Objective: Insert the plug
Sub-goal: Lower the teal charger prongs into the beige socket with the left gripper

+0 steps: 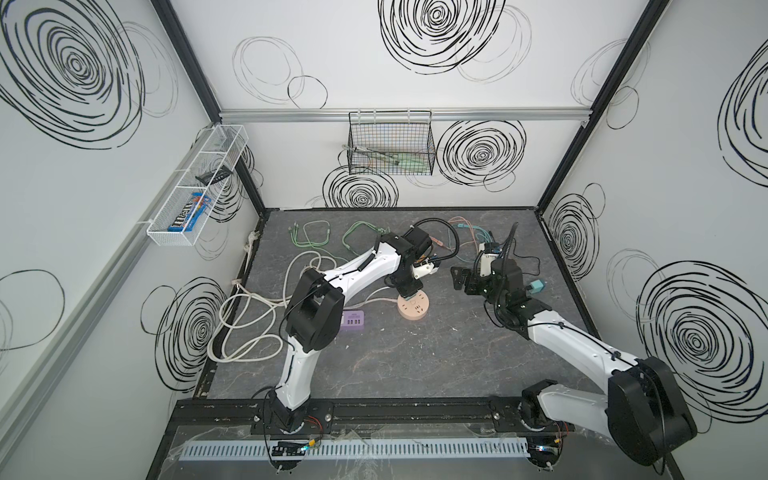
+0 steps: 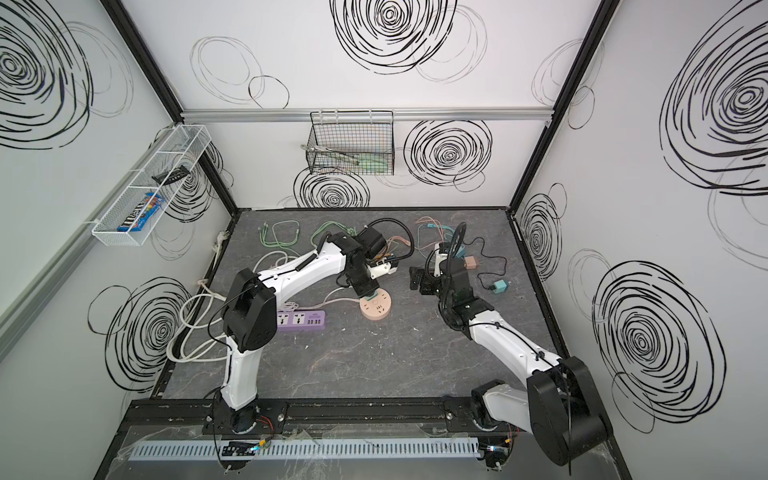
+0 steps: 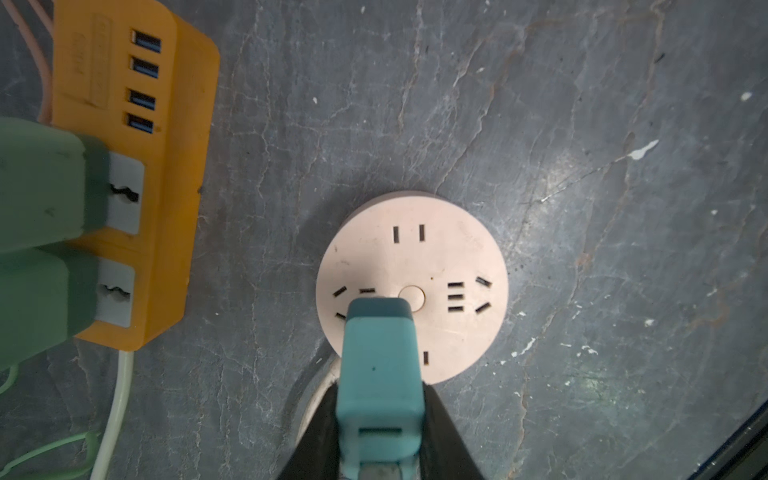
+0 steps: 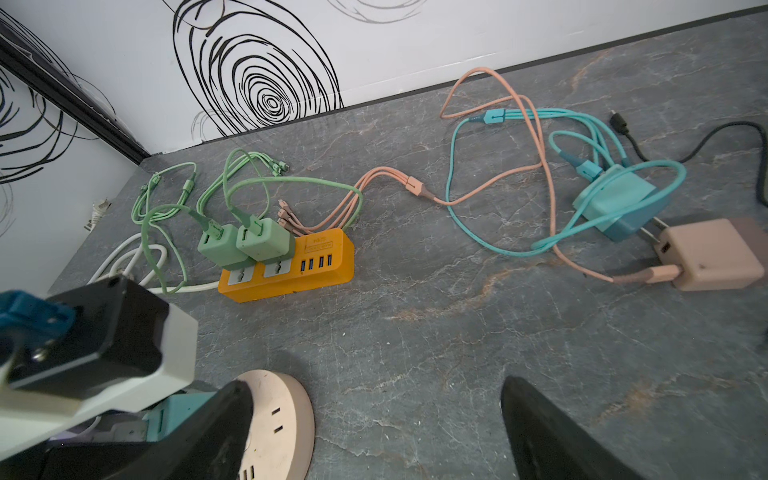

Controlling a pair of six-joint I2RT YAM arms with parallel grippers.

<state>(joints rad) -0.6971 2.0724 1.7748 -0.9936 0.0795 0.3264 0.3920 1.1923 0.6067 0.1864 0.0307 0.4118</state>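
Left gripper point(image 3: 380, 419) clamped on the teal plug point(image 3: 379, 357), long axis pointing down at the round socket point(image 3: 436, 249), nose over the slots beside its centre button. Prongs hidden: can't tell if seated. Right gripper point(image 4: 374, 395) gaping, empty, just beside the socket. A top view only shows the left arm stacked over the socket point(image 1: 415, 312), no slot alignment.

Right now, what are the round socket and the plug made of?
The round socket looks like hard plastic: matte pale pink, with neatly moulded slots. The plug is likely plastic too: smooth teal, rounded edges, a dull sheen.
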